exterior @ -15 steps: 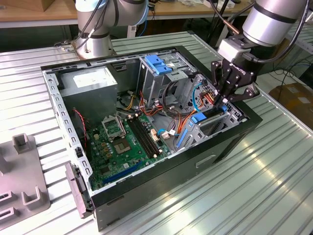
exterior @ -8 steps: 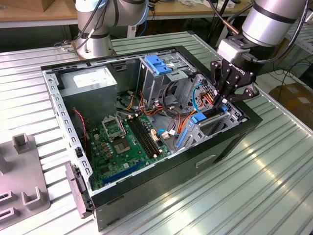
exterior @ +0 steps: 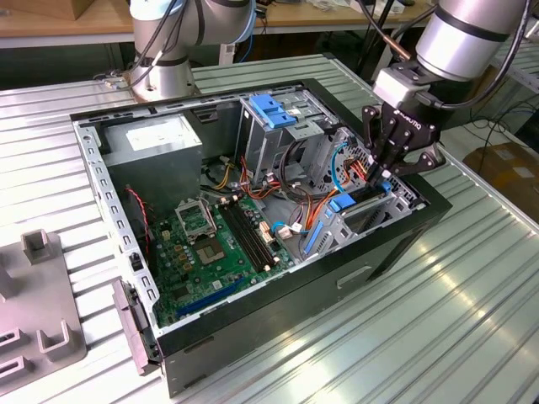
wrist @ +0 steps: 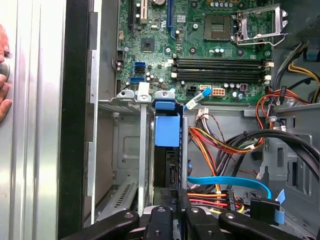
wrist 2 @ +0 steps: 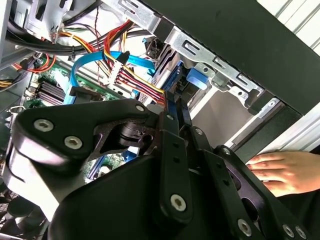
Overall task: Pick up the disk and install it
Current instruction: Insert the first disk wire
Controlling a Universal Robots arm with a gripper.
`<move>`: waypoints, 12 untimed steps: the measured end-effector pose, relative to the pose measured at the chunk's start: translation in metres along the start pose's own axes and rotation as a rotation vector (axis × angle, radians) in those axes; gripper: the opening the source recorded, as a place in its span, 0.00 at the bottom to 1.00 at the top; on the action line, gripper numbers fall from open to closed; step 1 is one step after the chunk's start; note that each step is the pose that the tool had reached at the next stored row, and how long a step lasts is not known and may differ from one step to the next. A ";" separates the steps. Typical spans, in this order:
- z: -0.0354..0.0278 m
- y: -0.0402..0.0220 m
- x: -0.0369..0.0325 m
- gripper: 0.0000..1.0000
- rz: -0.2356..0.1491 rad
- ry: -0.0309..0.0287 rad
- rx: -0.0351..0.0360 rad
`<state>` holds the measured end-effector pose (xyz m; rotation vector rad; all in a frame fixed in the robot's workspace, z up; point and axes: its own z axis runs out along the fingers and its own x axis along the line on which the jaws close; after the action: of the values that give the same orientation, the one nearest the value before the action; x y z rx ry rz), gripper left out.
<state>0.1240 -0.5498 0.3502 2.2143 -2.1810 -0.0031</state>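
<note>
The disk (wrist: 167, 165) stands on edge in the drive bay at the exterior view's right end of the open computer case (exterior: 295, 286), its blue carrier (wrist: 167, 127) facing up. In the exterior view the carrier's blue (exterior: 341, 203) shows in the bay slot. My gripper (exterior: 383, 175) reaches down into that bay from above. Its fingers (wrist 2: 172, 107) are shut close together, with their tips right at the disk's upper end. In the first wrist view my gripper (wrist: 178, 200) sits directly over the disk's edge. Whether the tips pinch a part of the carrier is hidden.
Bundled red, yellow and black wires (wrist: 225, 145) and a blue flat cable (wrist: 230, 181) lie right beside the bay. A drive cage with a blue latch (exterior: 274, 109) stands behind. A person's hand (wrist 2: 280, 172) rests on the slatted table outside the case wall.
</note>
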 end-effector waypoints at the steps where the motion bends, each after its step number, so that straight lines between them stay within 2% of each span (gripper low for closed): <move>1: 0.0002 0.0000 0.0000 0.16 0.004 -0.0002 -0.0001; 12: 0.0036 -0.0008 -0.0001 0.16 0.008 -0.0003 -0.0005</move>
<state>0.1247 -0.5498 0.3465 2.2059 -2.1894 -0.0038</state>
